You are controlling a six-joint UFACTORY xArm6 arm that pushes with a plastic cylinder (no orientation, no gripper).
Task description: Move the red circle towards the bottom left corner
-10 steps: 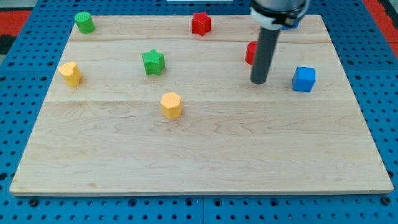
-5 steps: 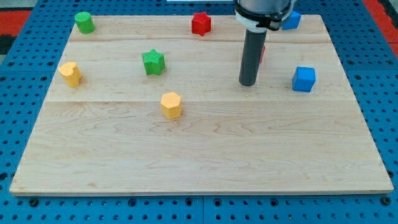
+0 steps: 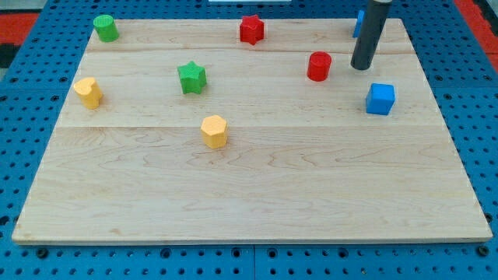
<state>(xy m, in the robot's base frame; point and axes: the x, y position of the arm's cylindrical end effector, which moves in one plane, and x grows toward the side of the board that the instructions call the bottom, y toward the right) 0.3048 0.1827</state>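
Observation:
The red circle (image 3: pixel 318 66) is a short red cylinder standing on the wooden board (image 3: pixel 249 187), right of centre in the upper part of the view. My tip (image 3: pixel 360 66) rests on the board just to the circle's right, a small gap apart, not touching it. The rod rises from there to the view's top edge. The board's bottom left corner (image 3: pixel 23 232) lies far away across the board.
A red star (image 3: pixel 251 29) sits at the top centre. A blue cube (image 3: pixel 380 99) lies below and right of my tip. Another blue block (image 3: pixel 358 23) is partly hidden behind the rod. A green star (image 3: pixel 191 77), green cylinder (image 3: pixel 105 28), yellow hexagon (image 3: pixel 214 131) and yellow block (image 3: pixel 88 92) lie to the left.
My tip moved from below and left of the red circle, up and to the right, to the circle's right side. The circle, hidden by the rod before, now shows fully.

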